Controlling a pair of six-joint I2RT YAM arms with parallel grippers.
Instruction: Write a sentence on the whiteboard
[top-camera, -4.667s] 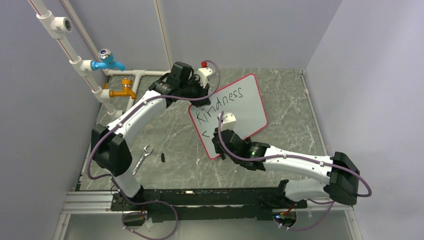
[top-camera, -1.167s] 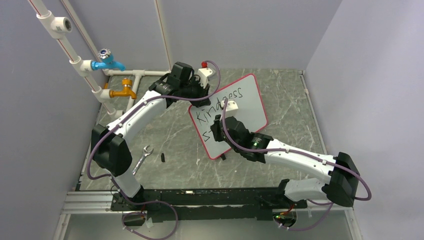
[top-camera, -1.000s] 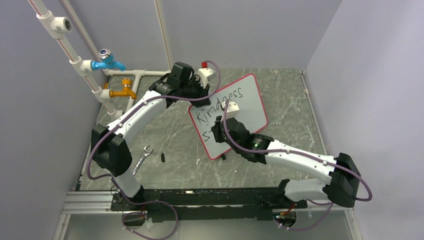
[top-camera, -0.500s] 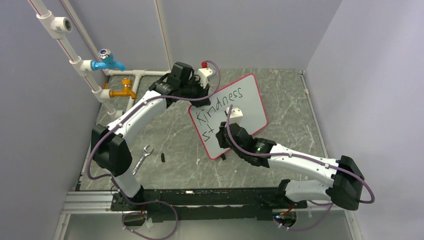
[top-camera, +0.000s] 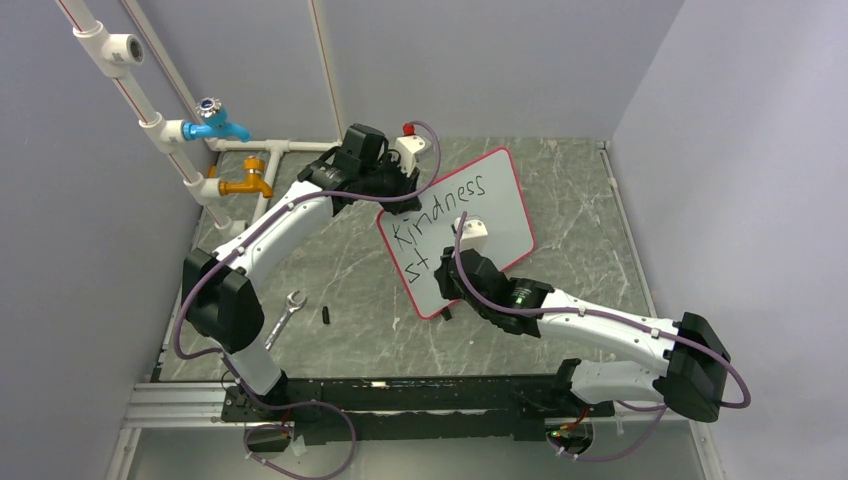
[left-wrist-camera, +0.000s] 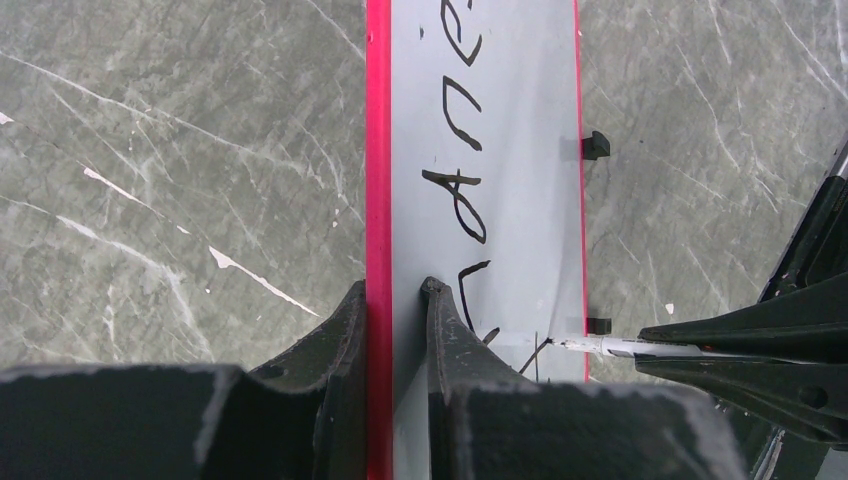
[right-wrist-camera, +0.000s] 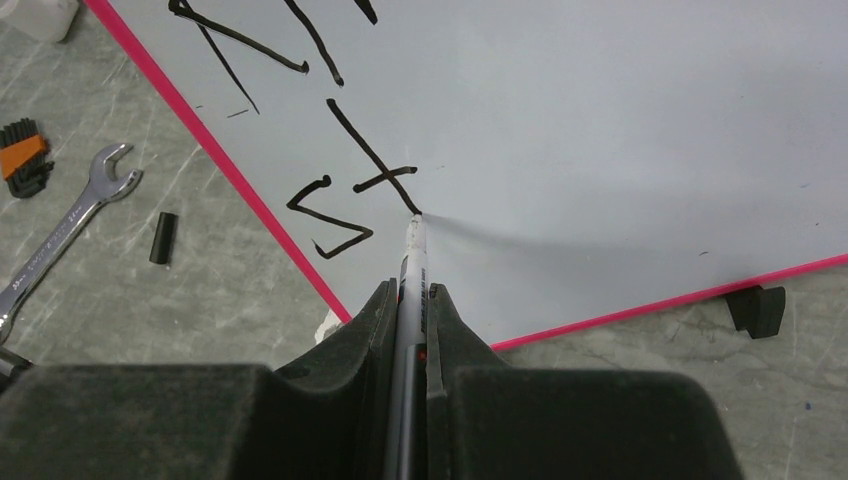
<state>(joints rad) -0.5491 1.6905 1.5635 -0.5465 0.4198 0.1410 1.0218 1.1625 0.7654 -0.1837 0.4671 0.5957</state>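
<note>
The whiteboard (top-camera: 500, 215), white with a thin red rim, lies tilted on the stone table. It also shows in the left wrist view (left-wrist-camera: 520, 150) and the right wrist view (right-wrist-camera: 600, 120). The sentence (top-camera: 440, 215) reads "Kindness" with "st" (right-wrist-camera: 350, 205) on a second line. My left gripper (left-wrist-camera: 397, 300) is shut on the board's upper left edge (top-camera: 390, 205). My right gripper (right-wrist-camera: 410, 300) is shut on a white marker (right-wrist-camera: 412, 250). The marker's tip touches the board at the foot of the "t". In the top view the right gripper (top-camera: 452, 268) hangs over the board's lower left part.
A wrench (top-camera: 283, 317) and a small black cap (top-camera: 327, 313) lie on the table left of the board; both show in the right wrist view, wrench (right-wrist-camera: 70, 225) and cap (right-wrist-camera: 163, 237). White pipes with a blue tap (top-camera: 215, 120) and a yellow tap (top-camera: 248, 182) stand at the back left.
The second line grew from one stroke to "s" and then "st". My right gripper moved slightly right along the line with the marker. The left arm and the board stayed still.
</note>
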